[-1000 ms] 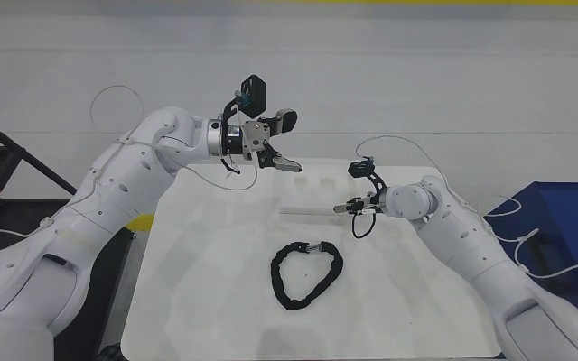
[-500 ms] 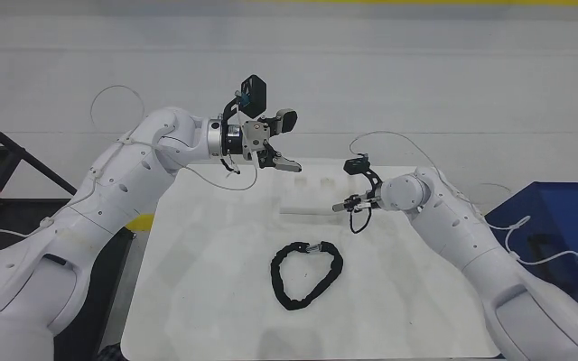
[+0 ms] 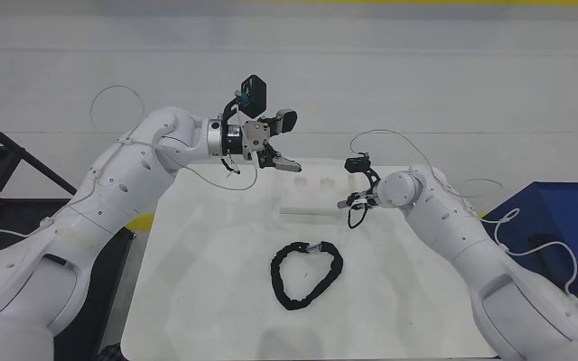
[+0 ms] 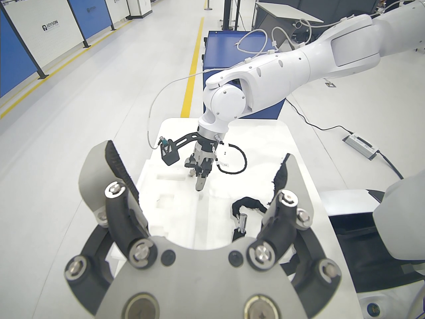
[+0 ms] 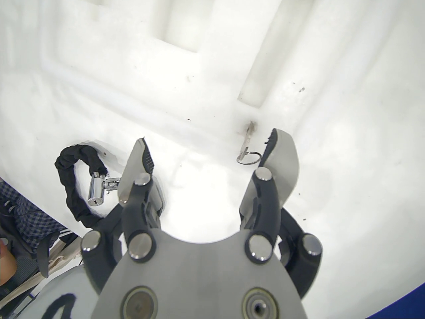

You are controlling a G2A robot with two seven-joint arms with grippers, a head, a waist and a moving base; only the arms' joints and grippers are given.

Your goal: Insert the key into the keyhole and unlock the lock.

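Hovering low over the white desk (image 3: 208, 298), the right tool (image 5: 209, 141) has its jaws spread wide with nothing between them. And there's the key (image 5: 247, 137), standing upright with its tip stuck in the white foam, just beside the tip of one finger (image 5: 280, 154). Its wire ring is tucked partly behind that finger, and whether the two actually touch, I can't tell. Beyond the key are the foam insert's rectangular recesses. Off to the tool's other side, the chain lock (image 3: 305, 273) lies in a closed loop near the middle of the desk, well apart from the key. Its black sleeve curls round to the silver lock cylinder (image 5: 95, 192), which lies on its side with the keyhole end showing in the right wrist view. Now over to the left tool (image 3: 289, 142): it's held up above the far edge of the desk, jaws wide apart and empty. It sits well clear of both lock and key, and it's pointed across toward the right arm.
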